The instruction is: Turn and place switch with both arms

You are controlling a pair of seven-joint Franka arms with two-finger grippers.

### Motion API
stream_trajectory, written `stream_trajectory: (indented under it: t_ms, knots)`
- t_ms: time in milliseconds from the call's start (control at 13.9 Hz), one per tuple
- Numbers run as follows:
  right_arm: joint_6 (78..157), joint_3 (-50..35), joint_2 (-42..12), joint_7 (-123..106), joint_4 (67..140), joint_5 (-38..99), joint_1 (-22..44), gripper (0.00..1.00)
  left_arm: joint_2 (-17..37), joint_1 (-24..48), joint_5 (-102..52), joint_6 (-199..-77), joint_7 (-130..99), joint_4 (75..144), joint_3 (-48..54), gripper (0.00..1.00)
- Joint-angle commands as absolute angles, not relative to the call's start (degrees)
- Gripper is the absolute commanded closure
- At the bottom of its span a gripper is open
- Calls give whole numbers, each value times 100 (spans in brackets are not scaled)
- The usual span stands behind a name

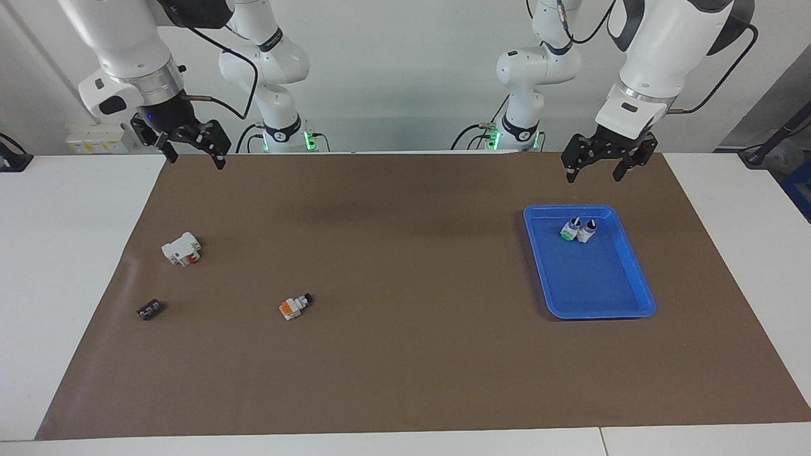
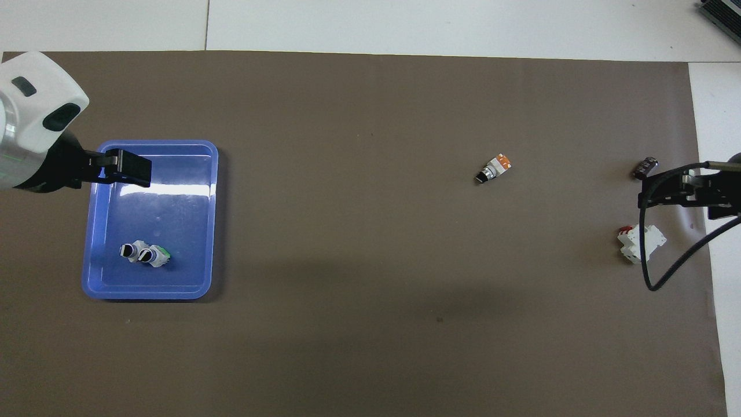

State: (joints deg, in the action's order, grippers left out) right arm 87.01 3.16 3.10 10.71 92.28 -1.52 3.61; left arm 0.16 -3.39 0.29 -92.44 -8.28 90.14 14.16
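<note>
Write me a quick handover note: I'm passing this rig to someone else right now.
Left gripper: open, empty, raised over the tray.
Right gripper: open, empty, waiting over the mat's edge at its own end.
Green-faced switch: in the blue tray, at the end nearer the robots, touching a plain white switch.
Orange switch, white breaker and a small dark part lie on the mat.
Done: the green-faced switch looks placed.
Left: possibly the orange switch; nothing is held.
</note>
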Motion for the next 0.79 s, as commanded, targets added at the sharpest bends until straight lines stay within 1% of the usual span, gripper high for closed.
stream_trajectory:
  t_ms: [0, 719]
  knots:
    - [8604, 290, 352, 1072, 9229, -185, 352, 0, 9, -387, -70, -9272, -826, 8886, 1415, 0]
    - [8604, 290, 352, 1081, 9229, -185, 352, 0, -26, -378, -88, -9080, -879, 8886, 1424, 0]
